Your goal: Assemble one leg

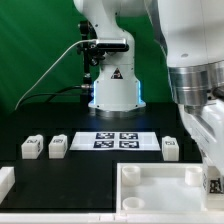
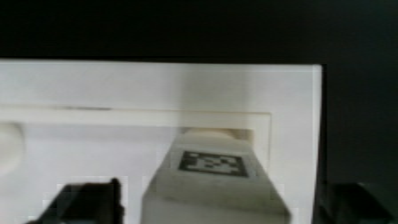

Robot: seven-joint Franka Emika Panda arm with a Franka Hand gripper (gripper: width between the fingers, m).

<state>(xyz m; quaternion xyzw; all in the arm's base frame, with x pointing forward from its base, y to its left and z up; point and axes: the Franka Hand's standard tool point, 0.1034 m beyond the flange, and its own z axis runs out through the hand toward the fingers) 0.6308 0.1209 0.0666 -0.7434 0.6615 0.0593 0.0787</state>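
In the wrist view a white leg (image 2: pixel 215 170) with a black-and-white tag stands between my fingertips (image 2: pixel 86 205), its far end against an inner ledge of the large white tray-like piece (image 2: pixel 160 90). My gripper (image 2: pixel 222 206) is open, with a narrow gap on each side of the leg. In the exterior view the gripper (image 1: pixel 211 178) is low at the right edge, over the tray-like piece (image 1: pixel 150 186). Three more legs lie on the table: two at the exterior view's left (image 1: pixel 31 147) (image 1: pixel 57 147) and one at its right (image 1: pixel 170 147).
The marker board (image 1: pixel 117 140) lies mid-table in front of the arm's base (image 1: pixel 112 92). Another white part (image 1: pixel 5 180) shows at the exterior view's lower left edge. The arm's bulk fills the exterior view's upper right.
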